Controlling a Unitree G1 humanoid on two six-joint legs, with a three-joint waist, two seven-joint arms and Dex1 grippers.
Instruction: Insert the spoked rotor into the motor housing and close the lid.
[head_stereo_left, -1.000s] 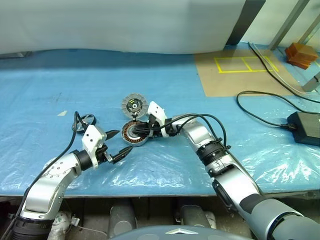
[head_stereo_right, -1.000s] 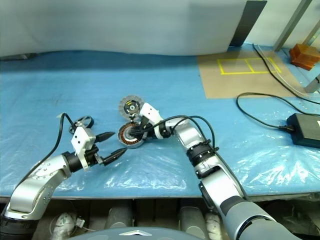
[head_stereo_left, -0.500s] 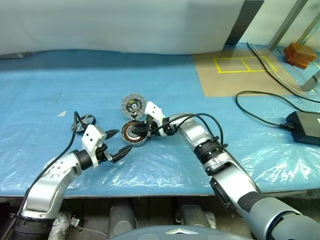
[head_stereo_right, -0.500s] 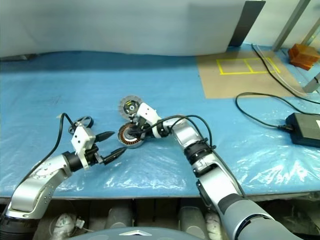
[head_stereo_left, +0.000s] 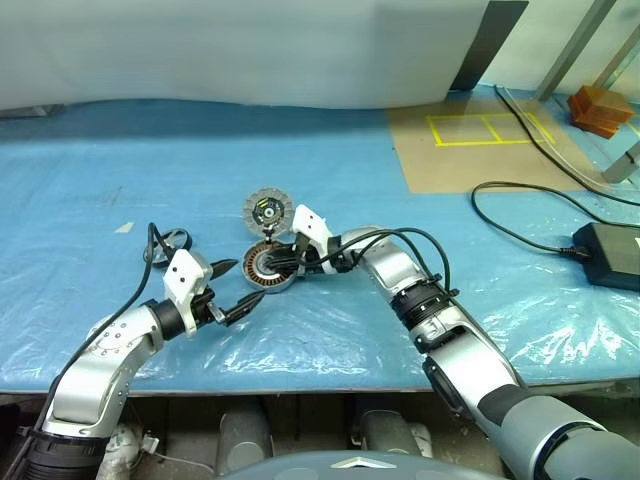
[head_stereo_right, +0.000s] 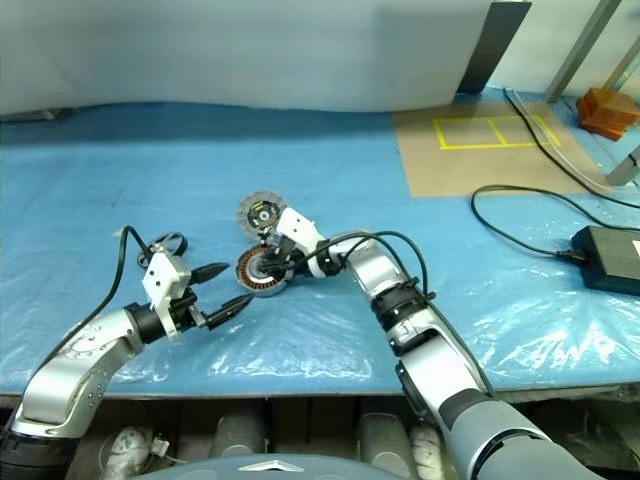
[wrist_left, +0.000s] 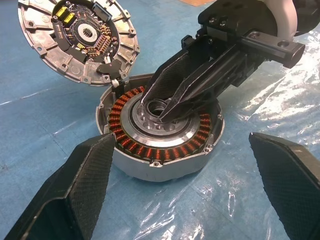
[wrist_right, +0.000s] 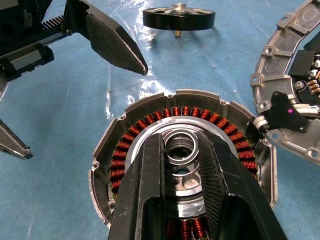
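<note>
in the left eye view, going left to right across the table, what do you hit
spoked rotor → left gripper, open → motor housing with the copper-wound stator in it → right gripper, fingers at the ring in the housing's middle → black cable → black power brick. The lid stands behind the housing, so it's left out.

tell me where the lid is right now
The lid stands tilted on the blue sheet, circuit-board face toward the camera, near the table's middle, just behind and touching the motor housing, with the right gripper at the housing's centre.
</note>
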